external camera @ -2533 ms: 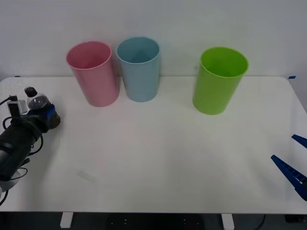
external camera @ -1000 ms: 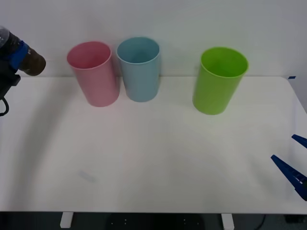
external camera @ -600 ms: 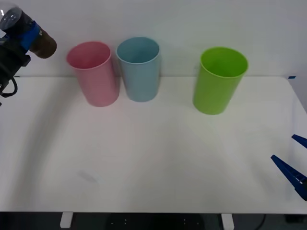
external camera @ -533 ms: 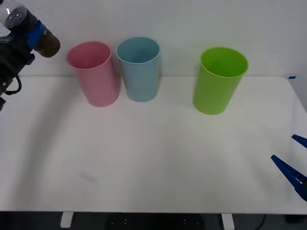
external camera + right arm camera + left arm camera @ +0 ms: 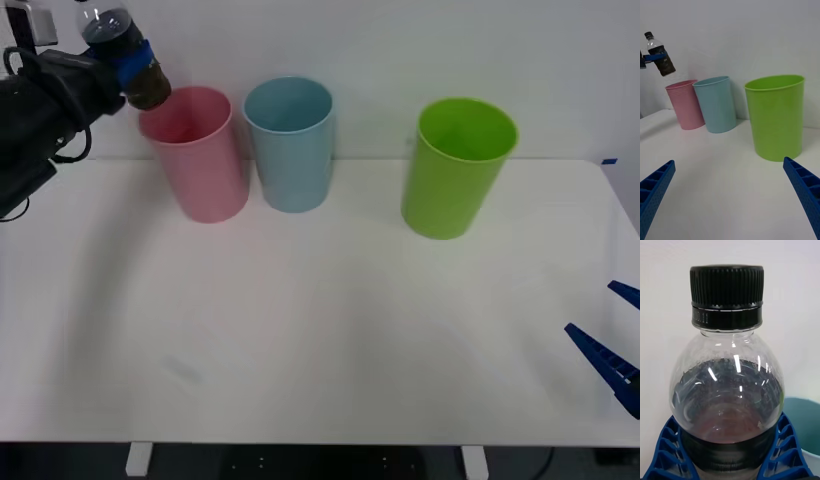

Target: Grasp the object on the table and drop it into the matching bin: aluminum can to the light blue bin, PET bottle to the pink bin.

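Blue ribbed fingers of the left gripper are clamped around the middle of the small clear plastic PET bottle with dark olive-brown contents and a black screw cap. They hold it in the air above the table's level, tilted, its base just over the near-left rim of the tall pink plastic round bin. In the left wrist view the bottle sits snugly between the two blue pads, the grip around the middle of the body so the cap end stands clear. That hold looks firm enough for carrying, and it leaves the bottle free to fall once the fingers part. The bottle appears not yet centred over the pink bin's mouth, so a release now might clip the rim. A little more travel toward the bin's middle seems called for first.

Beside the pink bin, close enough that contact cannot be judged, stands the tall light blue plastic round bin, meant for cans and so not wanted. A lime green bin stands well apart on the wide white table. The right gripper waits raised at the table's right edge with its fingers spread wide and holding nothing.
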Robot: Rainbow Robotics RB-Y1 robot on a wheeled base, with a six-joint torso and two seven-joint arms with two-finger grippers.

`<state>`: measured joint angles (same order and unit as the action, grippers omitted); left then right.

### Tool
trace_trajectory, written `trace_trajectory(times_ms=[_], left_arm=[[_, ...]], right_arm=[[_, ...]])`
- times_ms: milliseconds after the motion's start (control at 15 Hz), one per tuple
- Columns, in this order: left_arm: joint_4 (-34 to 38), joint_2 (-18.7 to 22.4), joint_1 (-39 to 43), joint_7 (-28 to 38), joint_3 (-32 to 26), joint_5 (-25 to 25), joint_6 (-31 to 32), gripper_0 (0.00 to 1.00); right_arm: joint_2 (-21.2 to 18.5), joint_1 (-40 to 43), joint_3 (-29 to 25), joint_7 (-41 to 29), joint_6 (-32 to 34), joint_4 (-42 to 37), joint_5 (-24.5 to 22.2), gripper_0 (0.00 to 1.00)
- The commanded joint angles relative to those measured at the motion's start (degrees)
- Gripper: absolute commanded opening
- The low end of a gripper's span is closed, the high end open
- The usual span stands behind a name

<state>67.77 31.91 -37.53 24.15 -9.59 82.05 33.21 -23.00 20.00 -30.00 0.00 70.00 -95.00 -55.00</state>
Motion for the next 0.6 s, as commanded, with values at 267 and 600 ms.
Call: trace_trajectory(times_ms=[267,600], left_arm=[[-4.31,-4.57,-5.1,0.28,-0.43,6.19,0.01,0.0],[-5.37,-8.71,-7.12,-0.07,-3.77,12.7,0.01,0.01]], right_arm=[[0.0,0.0,0.0,0.0,0.0,0.0,0.0,1.0],[0.0,0.0,0.0,0.0,0.0,0.0,0.0,1.0]])
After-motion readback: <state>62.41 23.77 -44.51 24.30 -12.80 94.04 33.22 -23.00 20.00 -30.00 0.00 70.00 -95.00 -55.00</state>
